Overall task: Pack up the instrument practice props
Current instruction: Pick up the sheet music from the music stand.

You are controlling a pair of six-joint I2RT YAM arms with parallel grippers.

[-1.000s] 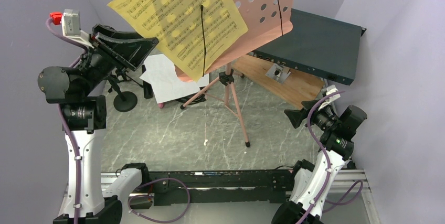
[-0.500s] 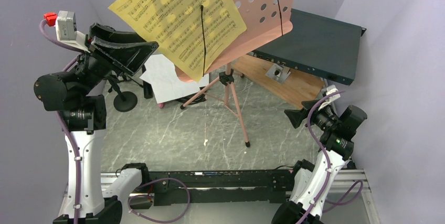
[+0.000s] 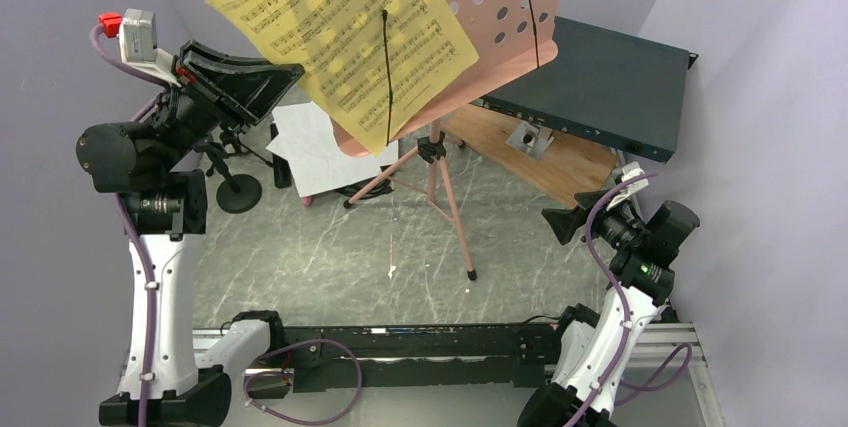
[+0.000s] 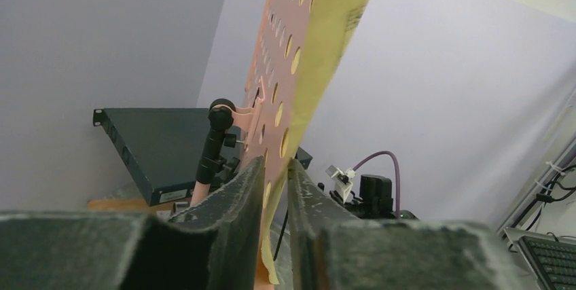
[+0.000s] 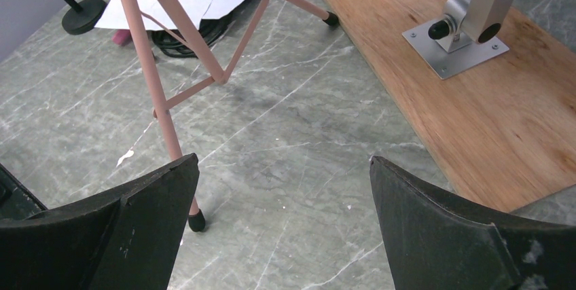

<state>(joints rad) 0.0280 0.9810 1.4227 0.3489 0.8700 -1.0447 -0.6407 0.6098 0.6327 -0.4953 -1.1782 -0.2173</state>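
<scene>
Left wrist view sets the left jaws (image 4: pixel 275 164) on either side of the lower edge of the yellow printed sheet-music page (image 4: pixel 326 45), drawn in close. Whether they already pinch the paper I cannot tell. Just behind the page stands the pink perforated metal music desk (image 4: pixel 272 79). The right jaws (image 5: pixel 284 161) gape, grasping nothing, with a pink tripod leg (image 5: pixel 156 79) ending beside one finger. Packing looks barely begun — the desk is upright and white paper pages (image 3: pixel 310 152) lie on the grey marbled tabletop (image 5: pixel 306 134). No packing container is in view.
</scene>
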